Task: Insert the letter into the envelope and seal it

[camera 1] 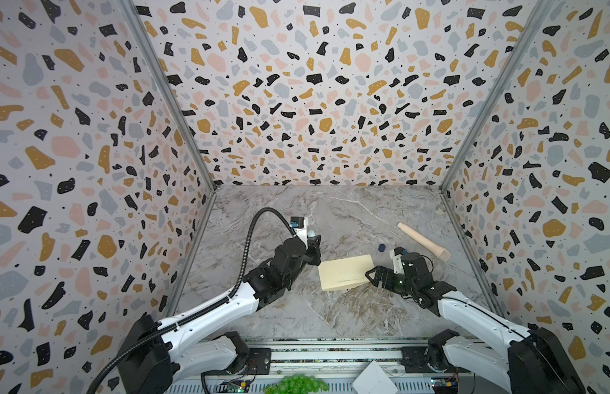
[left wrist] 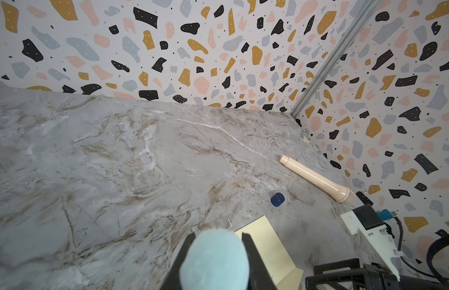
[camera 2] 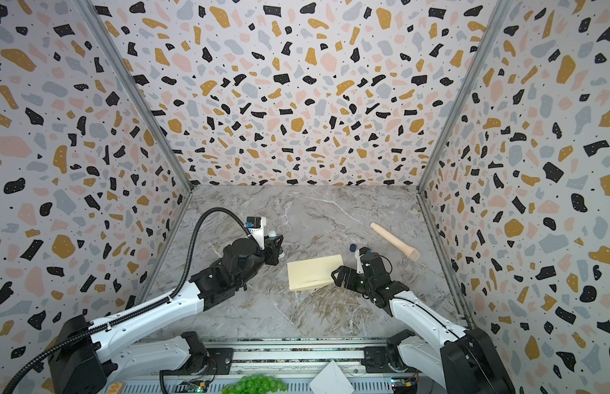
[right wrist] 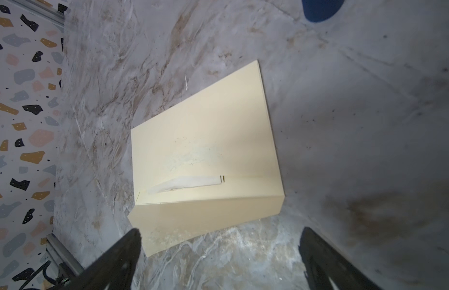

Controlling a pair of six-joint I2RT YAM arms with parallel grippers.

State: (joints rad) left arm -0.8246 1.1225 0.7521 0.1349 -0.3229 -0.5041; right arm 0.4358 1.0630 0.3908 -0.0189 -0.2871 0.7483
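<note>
**While the left pinches, the right stands wide at the envelope**

Where the grey marble tabletop point(camera 1: 296, 211) lies bare between the arms, the pale cream-yellow rectangular paper envelope point(camera 1: 344, 273) rests flat. A white strip shows near its fold in the right wrist view. Just beside its right edge sits the right gripper point(camera 1: 371, 278), jaws spread wide; contact cannot be told. Off its left corner, the left gripper point(left wrist: 218, 235) pinches a pale blue round-ended object point(left wrist: 213, 261). A beige microphone point(camera 1: 422, 240) and a small dark blue cap point(camera 1: 382, 247) lie beyond.

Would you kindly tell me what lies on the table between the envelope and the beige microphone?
A small dark blue cap lies between the envelope and the beige microphone, clearest in the left wrist view.
</note>
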